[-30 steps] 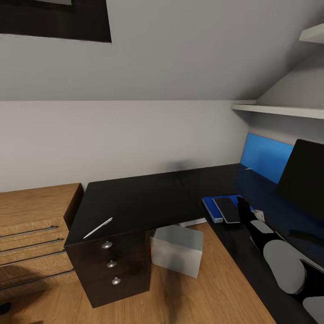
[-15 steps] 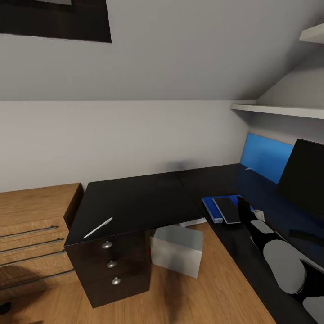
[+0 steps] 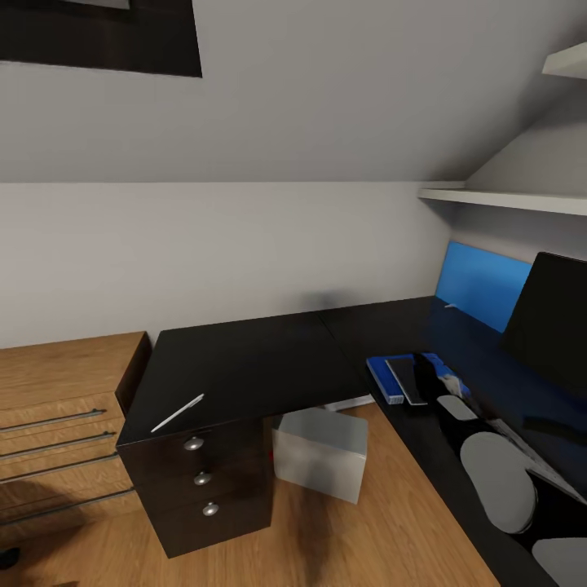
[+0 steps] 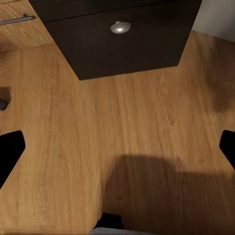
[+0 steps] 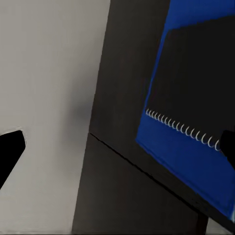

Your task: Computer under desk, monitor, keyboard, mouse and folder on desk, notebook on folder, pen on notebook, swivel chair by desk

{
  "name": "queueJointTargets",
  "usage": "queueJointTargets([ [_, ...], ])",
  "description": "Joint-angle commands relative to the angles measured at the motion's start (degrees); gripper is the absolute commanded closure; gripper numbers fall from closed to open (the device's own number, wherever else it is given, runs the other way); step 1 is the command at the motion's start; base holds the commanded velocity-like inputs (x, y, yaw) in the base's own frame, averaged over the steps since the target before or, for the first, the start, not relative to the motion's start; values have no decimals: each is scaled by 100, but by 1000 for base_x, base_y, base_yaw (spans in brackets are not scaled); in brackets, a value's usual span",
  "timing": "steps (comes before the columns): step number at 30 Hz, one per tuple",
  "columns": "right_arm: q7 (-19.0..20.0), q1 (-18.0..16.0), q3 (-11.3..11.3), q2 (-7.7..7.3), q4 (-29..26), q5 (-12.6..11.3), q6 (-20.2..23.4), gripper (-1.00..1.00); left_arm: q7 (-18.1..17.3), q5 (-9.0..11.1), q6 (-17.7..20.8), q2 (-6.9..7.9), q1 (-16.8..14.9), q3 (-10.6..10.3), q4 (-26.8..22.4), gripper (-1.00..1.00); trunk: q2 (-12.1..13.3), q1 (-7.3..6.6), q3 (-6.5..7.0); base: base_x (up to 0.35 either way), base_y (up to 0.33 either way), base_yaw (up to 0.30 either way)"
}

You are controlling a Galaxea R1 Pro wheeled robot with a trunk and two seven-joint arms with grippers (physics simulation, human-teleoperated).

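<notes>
One item is out of place: the slim white pen [image 3: 178, 413] lies alone on the glossy black L-shaped desk [image 3: 244, 367], at about 8 o'clock from the stack, near the front edge above the drawer unit with round silver knobs [image 3: 202, 478]. The thin dark spiral-bound notebook [image 3: 405, 380] already rests on the flat bright blue folder [image 3: 385, 380], near the inner edge of the desk's right wing. My right gripper [image 3: 425, 368] hovers just over that stack with its jaws spread wide and nothing between them; in the right wrist view the notebook [image 5: 196, 78] and the folder [image 5: 186, 156] sit on the right. My left gripper [image 4: 117, 152] is also wide open and empty, looking down at wood plank floor [image 4: 98, 137].

Risks as I judge them: pulling my right arm away low could drag the notebook off the folder or push both toward the desk edge. The pen is thin and flat on a slick top, so a shallow pinch may roll it over the front edge. The plain light grey computer tower [image 3: 319, 451] stands under the desk; the black-fronted monitor [image 3: 548, 322] is at 3 o'clock. I think there's a mouse behind my arm, but can't be sure.
</notes>
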Motion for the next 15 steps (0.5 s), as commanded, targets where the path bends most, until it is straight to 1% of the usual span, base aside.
queueJointTargets([
  [1,27,-5,0,55,-32,29,8,-100,4,37,-16,-1,-9,-10,-3,-100,-4,0,-6,0,0,0],
  [2,26,-5,12,113,-67,113,4,-100,2,54,-17,-1,-9,-10,4,-100,-4,0,-6,0,0,0],
  [3,22,-5,30,237,-122,296,-5,-100,-2,79,-16,-4,-9,-10,38,-100,-4,0,-6,0,0,0],
  [8,17,-5,53,519,-197,771,-114,-100,-9,108,-19,-10,-9,-10,139,-100,-4,0,-6,0,0,0],
  [9,17,-5,57,635,-207,961,-246,-100,-12,115,-19,-11,-9,-10,166,-100,-4,0,-6,0,0,0],
  [10,16,-5,58,698,-210,1059,-338,-100,-13,117,-18,-11,-9,-11,182,-100,-4,0,-6,0,0,0],
  [11,13,28,64,957,-217,1485,-859,-100,-15,122,-19,-15,-9,-11,266,-100,-4,0,-6,0,0,0],
  [14,2,91,67,1142,-204,1859,-1305,-100,-16,122,-20,-18,-9,-11,326,-100,-4,0,-6,0,0,0],
  [15,-6,131,68,1258,-191,2134,-1533,-100,-16,122,-21,-26,-9,-11,351,-100,-4,0,-6,0,0,0],
])
